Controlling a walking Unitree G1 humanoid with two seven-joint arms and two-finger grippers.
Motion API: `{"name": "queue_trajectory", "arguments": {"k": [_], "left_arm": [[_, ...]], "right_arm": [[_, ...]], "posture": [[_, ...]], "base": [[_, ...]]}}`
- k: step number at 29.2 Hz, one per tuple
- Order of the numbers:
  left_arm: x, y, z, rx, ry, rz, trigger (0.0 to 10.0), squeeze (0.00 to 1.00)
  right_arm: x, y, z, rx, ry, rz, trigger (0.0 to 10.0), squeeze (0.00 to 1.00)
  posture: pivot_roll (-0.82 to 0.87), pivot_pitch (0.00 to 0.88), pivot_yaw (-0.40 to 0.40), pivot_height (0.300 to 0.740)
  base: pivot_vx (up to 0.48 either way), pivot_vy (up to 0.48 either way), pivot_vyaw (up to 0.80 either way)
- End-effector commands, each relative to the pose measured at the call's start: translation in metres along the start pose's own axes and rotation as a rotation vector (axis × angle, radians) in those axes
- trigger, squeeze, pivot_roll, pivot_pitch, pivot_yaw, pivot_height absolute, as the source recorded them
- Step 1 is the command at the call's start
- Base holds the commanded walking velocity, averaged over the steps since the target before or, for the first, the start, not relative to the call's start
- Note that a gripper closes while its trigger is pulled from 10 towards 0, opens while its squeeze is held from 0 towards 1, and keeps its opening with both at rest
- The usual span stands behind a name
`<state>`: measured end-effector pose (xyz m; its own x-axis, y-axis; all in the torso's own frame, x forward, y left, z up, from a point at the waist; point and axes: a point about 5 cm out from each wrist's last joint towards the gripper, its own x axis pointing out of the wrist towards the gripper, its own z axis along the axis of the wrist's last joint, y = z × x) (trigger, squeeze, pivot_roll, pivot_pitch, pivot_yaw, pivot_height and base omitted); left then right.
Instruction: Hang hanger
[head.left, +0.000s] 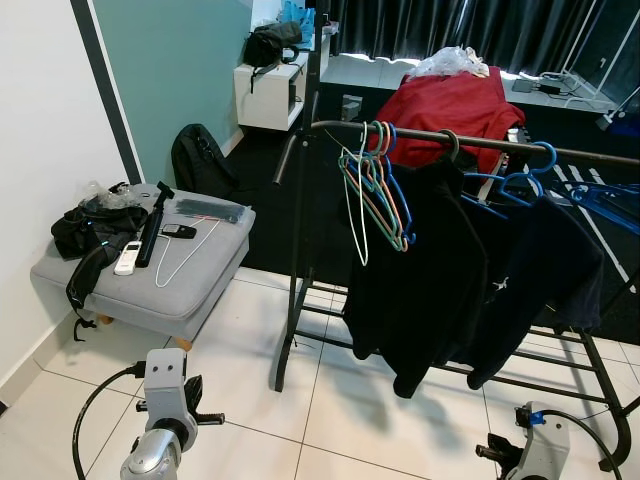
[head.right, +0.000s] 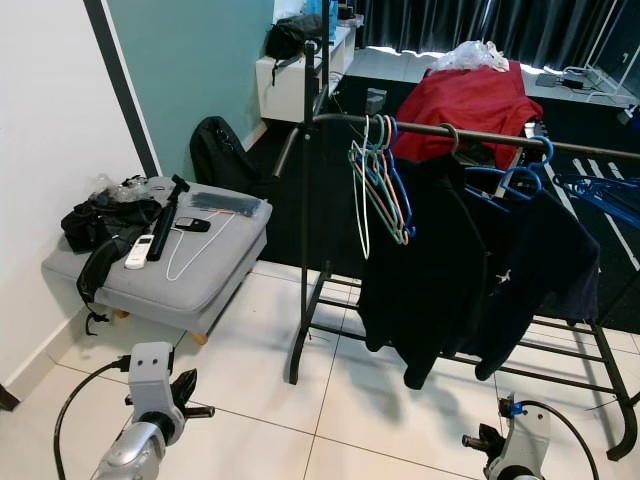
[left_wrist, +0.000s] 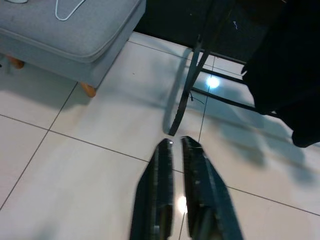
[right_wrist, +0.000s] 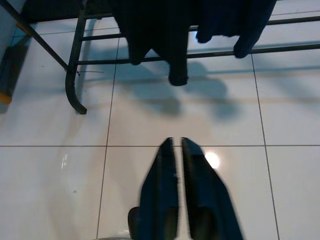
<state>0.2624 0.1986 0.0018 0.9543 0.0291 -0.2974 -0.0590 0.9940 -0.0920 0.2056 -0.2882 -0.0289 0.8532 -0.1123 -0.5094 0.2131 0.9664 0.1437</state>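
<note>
A thin white wire hanger (head.left: 185, 254) is lying flat on the soft grey padded ottoman (head.left: 190, 290) at left, hook pointing far. Glossy white floor tiles (head.left: 250, 380) are separating it from the black metal clothes rack (head.left: 300, 300). Both the left pincer (left_wrist: 176, 143) and right pincer (right_wrist: 176, 141) are hanging closed, empty, above the tiles.

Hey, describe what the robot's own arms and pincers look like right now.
Both arms are silver-grey with boxy wrist housings and looping black cables. The right arm has a small blue fitting at its cable. The left arm has black knobs. Left pincer and right pincer each have two long black tapering fingers.
</note>
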Motion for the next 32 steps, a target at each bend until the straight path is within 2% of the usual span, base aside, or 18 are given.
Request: {"name": "queue_trajectory", "arguments": {"k": [1, 17, 18, 25, 26, 32], "left_arm": [[-0.002, 0.002, -0.005, -0.022, 0.011, 0.017, 10.0, 1.0], [-0.003, 0.005, -0.004, -0.037, 0.01, 0.048, 10.0, 1.0], [-0.004, 0.009, -0.004, -0.053, 0.009, 0.091, 10.0, 1.0], [-0.005, 0.011, -0.004, -0.058, 0.01, 0.113, 10.0, 1.0], [-0.005, 0.013, -0.005, -0.051, 0.034, 0.147, 10.0, 0.0], [-0.004, 0.015, -0.006, -0.036, 0.071, 0.179, 10.0, 0.0]], "right_arm": [[0.0, 0.001, -0.001, 0.011, 0.003, 0.007, 10.0, 1.0], [0.0, 0.002, -0.002, 0.013, 0.011, 0.023, 10.0, 1.0], [-0.001, 0.002, -0.004, 0.016, 0.02, 0.029, 10.0, 1.0], [-0.001, 0.0, -0.006, 0.017, 0.029, 0.025, 10.0, 0.99], [-0.002, -0.002, -0.006, 0.023, 0.037, 0.015, 10.0, 0.0], [-0.003, -0.007, -0.006, 0.031, 0.053, 0.0, 10.0, 0.0]], "posture": [[-0.04, 0.076, -0.032, 0.74], [-0.04, 0.077, -0.031, 0.74], [-0.04, 0.078, -0.033, 0.74], [-0.04, 0.078, -0.033, 0.74], [-0.04, 0.078, -0.033, 0.74], [-0.04, 0.076, -0.032, 0.74]], "base": [[0.0, 0.0, 0.0], [0.0, 0.0, 0.0], [0.0, 0.0, 0.0], [0.0, 0.0, 0.0], [0.0, 0.0, 0.0], [0.0, 0.0, 0.0]]}}
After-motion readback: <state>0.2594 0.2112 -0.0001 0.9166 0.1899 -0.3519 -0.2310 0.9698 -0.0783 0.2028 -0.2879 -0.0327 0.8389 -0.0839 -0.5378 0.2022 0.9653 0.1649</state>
